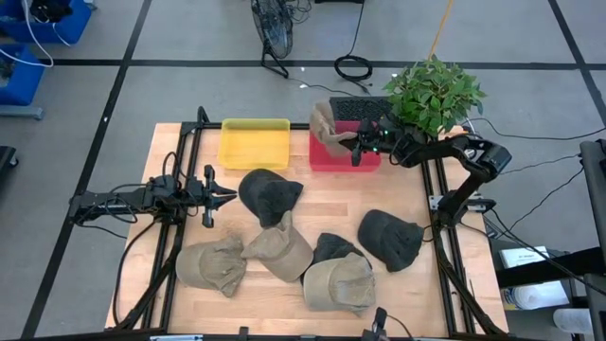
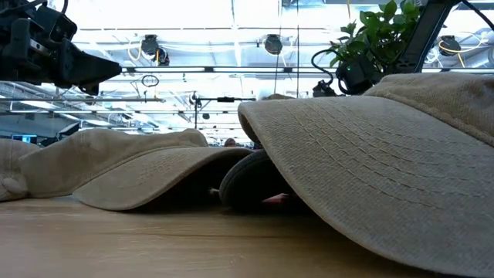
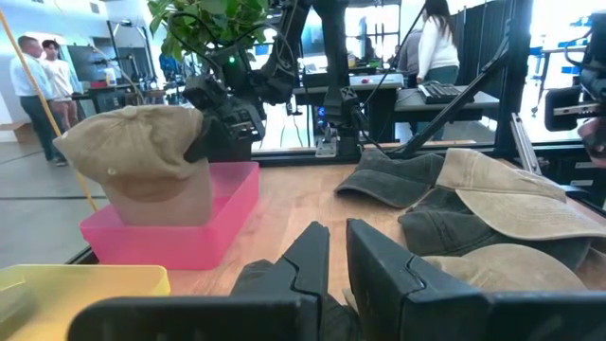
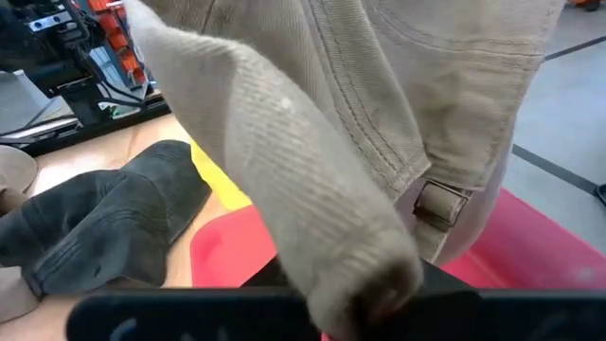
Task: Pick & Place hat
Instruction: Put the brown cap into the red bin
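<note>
A tan cotton baseball cap [image 1: 327,126] hangs over the shallow pink plastic bin [image 1: 343,157] at the far side of the light wooden table [image 1: 312,204], its lower part inside the bin's left end. The right gripper [image 1: 357,147] reaches in from the right above the bin and pinches the cap's fabric between its dark fingers, which stand nearly together; in the right wrist view the cloth drapes right over them, with the cap's back strap and metal buckle [image 4: 438,205] showing.

Just left of the pink bin sits a shallow yellow plastic bin [image 1: 254,143]. A leafy green potted plant [image 1: 434,92] stands at the table's far right corner, just behind the right arm.

More caps lie across the near half of the table. A dark grey cap [image 1: 268,195] rests near the centre, just near of the yellow bin. Another dark grey cap [image 1: 390,238] lies to the right. Between them a third dark cap [image 1: 332,248] is partly covered by a tan cap [image 1: 339,283] at the near edge. Two more tan caps lie to the left, one [image 1: 282,248] touching the other [image 1: 212,262].

The left gripper [image 1: 210,197] waits over the table's left side, pointing toward the centre, its fingers close together with a narrow gap and nothing between them.

People [image 3: 38,80] stand in the room beyond the table.
</note>
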`<action>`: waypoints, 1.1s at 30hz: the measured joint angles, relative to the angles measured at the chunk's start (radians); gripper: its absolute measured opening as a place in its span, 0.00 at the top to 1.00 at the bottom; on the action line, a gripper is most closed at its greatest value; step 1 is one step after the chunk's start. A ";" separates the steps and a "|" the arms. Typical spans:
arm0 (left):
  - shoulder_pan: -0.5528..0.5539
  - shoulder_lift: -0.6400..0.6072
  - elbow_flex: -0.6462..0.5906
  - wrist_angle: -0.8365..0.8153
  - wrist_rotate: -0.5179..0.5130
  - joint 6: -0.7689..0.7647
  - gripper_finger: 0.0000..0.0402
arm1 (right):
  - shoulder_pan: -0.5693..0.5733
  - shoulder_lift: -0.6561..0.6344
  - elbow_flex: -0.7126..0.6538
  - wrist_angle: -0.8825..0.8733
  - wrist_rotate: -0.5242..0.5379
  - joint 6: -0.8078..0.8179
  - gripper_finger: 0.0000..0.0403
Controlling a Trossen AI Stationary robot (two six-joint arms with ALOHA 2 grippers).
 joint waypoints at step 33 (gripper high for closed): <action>0.000 0.000 0.000 0.000 0.000 0.000 0.88 | 0.018 -0.232 -0.001 -0.323 0.179 0.002 0.86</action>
